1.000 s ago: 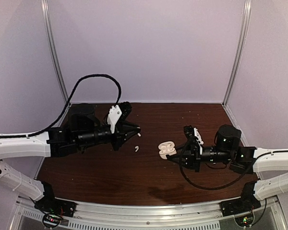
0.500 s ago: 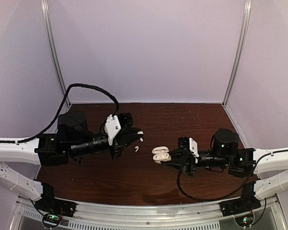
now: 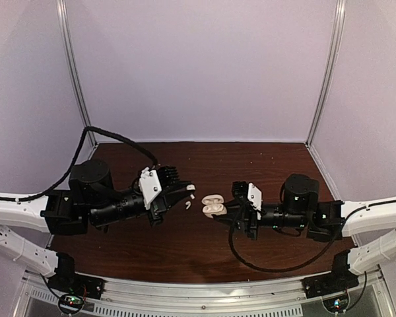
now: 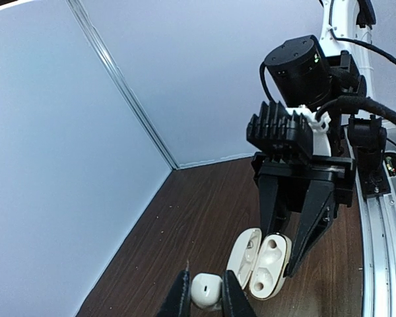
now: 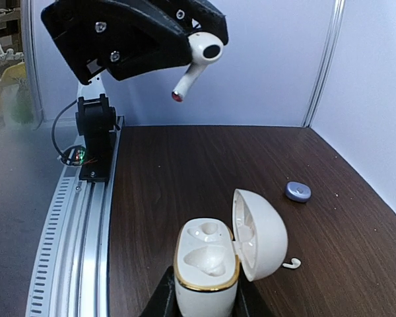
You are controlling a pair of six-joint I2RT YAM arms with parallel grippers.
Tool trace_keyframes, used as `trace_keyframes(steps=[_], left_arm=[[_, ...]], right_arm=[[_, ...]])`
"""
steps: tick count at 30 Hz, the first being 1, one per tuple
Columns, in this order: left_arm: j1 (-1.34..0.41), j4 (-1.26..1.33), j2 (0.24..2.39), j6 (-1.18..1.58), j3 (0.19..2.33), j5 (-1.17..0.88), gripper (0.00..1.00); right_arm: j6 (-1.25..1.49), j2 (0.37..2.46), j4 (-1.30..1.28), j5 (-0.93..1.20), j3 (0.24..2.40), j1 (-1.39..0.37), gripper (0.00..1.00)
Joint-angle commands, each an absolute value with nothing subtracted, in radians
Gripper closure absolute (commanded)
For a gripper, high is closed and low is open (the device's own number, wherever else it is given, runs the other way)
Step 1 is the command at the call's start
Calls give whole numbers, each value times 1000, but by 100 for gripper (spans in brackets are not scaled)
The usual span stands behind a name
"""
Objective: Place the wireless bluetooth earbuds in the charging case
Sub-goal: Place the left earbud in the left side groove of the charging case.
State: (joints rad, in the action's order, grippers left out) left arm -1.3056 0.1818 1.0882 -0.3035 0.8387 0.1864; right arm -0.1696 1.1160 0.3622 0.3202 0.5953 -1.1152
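My left gripper is shut on a white earbud and holds it above the table; it also shows in the right wrist view with its stem pointing down. My right gripper is shut on the white, gold-rimmed charging case, whose lid stands open with both sockets empty. In the top view the held earbud is just left of the case. A second white earbud lies on the table beside the case, and one small, rounded bluish-purple object lies further off.
The dark wooden table is walled by pale panels at the back and sides. A metal rail runs along the near edge. The loose white earbud lies between the two grippers in the top view.
My right gripper has carried the open case leftward, close to the left gripper. My left gripper has shifted slightly nearer and higher with the earbud still in it.
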Motion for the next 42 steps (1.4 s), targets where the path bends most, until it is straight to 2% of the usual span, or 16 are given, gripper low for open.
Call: trace_keyframes(steps=[1,13,42], left_arm=[[-1323,230,1093,-345,832,236,98],[-1378,219,1174,-410,855,295,98],[-1422,195,1229,-469,866,339,98]], right_arm=[[-12,1164,393,358,646,-1109,100],[73,1167,488,504,628,-1097,100],[188,1155,556,547,625,-1052,100]])
